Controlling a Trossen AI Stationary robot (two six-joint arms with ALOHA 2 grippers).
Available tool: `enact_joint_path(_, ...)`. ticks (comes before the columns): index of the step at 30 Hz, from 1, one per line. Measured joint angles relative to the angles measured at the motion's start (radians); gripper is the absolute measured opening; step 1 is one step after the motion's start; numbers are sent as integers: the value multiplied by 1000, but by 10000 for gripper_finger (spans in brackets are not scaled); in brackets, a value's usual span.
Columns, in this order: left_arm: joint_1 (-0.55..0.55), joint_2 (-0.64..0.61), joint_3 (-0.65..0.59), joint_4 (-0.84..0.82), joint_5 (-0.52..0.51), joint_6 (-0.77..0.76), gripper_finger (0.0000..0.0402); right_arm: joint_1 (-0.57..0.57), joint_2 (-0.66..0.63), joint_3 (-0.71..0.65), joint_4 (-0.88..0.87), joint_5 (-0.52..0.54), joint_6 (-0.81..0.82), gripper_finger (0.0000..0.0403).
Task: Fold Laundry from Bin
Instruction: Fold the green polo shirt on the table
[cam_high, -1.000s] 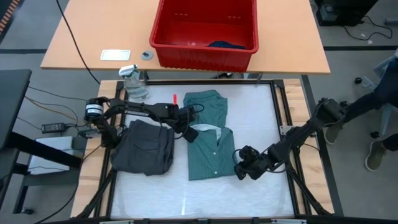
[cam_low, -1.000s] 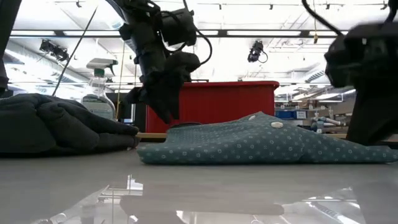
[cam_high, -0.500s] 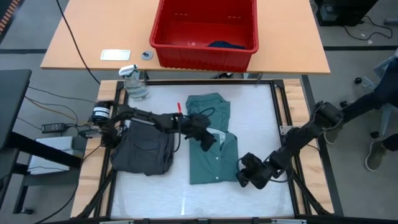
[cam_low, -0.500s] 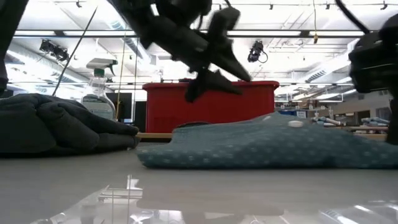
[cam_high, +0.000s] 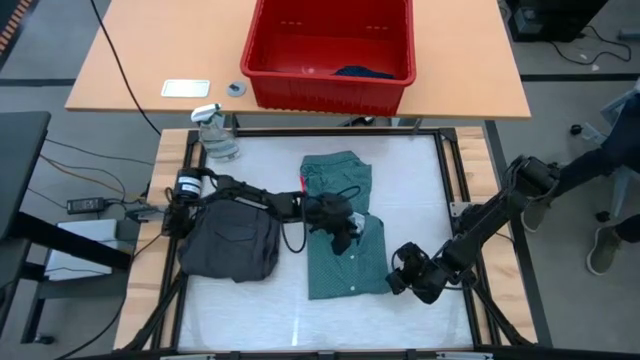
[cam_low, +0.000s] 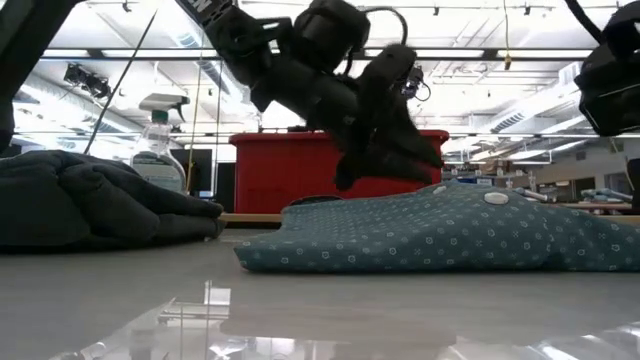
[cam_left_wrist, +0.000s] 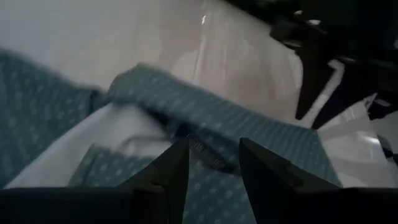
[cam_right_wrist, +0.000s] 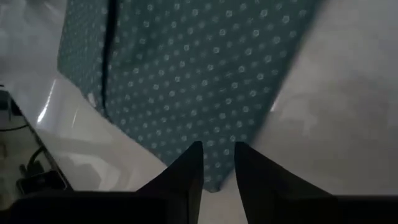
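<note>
A teal-green dotted shirt (cam_high: 340, 228) lies partly folded in the middle of the white table (cam_high: 400, 170) in the high view. The left gripper (cam_high: 345, 232) sits over the middle of that shirt. In the left wrist view its two dark fingers (cam_left_wrist: 171, 171) stand a little apart, just above a white collar part and a rolled teal edge. I cannot tell if they pinch the cloth.

The right gripper (cam_high: 408, 272) is low on the table, just beside the shirt's lower right corner. In the right wrist view its fingers (cam_right_wrist: 189, 168) have a narrow gap, and the shirt's corner is right at their tips. I cannot tell if they hold it.

A dark grey garment (cam_high: 232, 238) lies folded at the left of the table. The red bin (cam_high: 330, 50) stands at the top middle on a wooden table (cam_high: 140, 60), with a dark blue piece (cam_high: 362, 72) inside. A spray bottle (cam_high: 214, 130) stands at the table's upper left corner.
</note>
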Motion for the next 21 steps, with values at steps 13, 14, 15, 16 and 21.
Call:
enact_joint_path(13, -5, 106, 5, 75, -5, 124, 144, -58, -54, 0, -62, 0, 20, 101)
enact_joint_path(14, -5, 107, 5, 78, -5, 134, 143, -58, -56, 0, -59, -1, 21, 101)
enact_joint_path(15, -6, 107, 4, 90, -5, 140, 142, -58, -57, 1, -56, -1, 23, 101)
enact_joint_path(16, -6, 107, 4, 106, -5, 147, 139, -58, -58, 1, -60, -1, 24, 101)
enact_joint_path(21, -5, 107, 4, 106, -5, 195, 92, -58, -58, 1, -60, -1, 38, 101)
